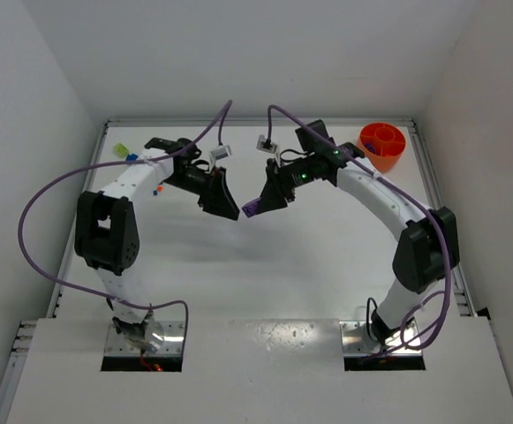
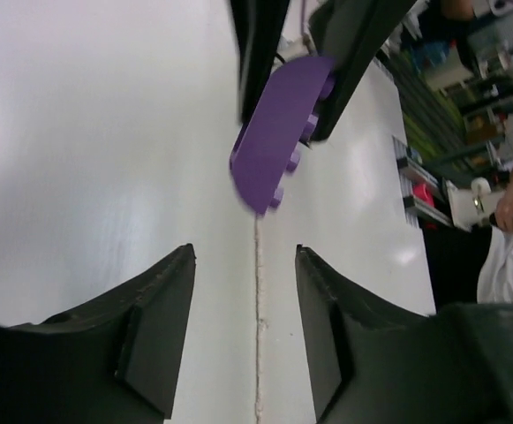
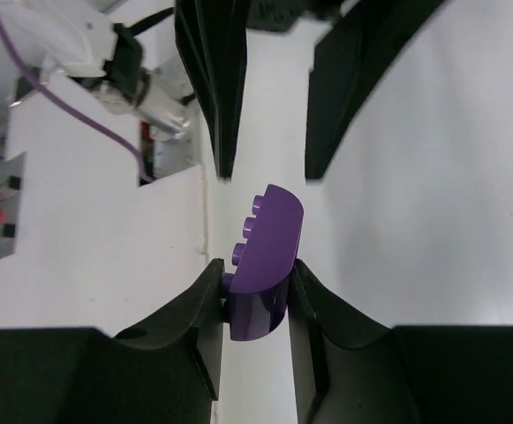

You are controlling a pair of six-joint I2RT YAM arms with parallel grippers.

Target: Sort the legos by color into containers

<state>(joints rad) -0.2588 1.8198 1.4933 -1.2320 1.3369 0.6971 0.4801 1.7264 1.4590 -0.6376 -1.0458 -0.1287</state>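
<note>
While the right gripper (image 3: 254, 276) is clamped on the purple brick (image 3: 265, 256) above the middle of the table (image 1: 265, 283), the left gripper (image 2: 245, 265) faces it tip to tip, fingers apart and touching nothing. To do this step well, the left arm should probably draw back first. The right arm can then carry the brick to the orange bowl (image 1: 384, 161) at the far right corner and open only when it is over the compartment for purple. The grip is near one end, so a slow swing would guard against pivoting. The brick is small and glossy, with one rounded face and a row of studs. Other loose bricks (image 1: 132, 159) lie near the far left corner.
</note>
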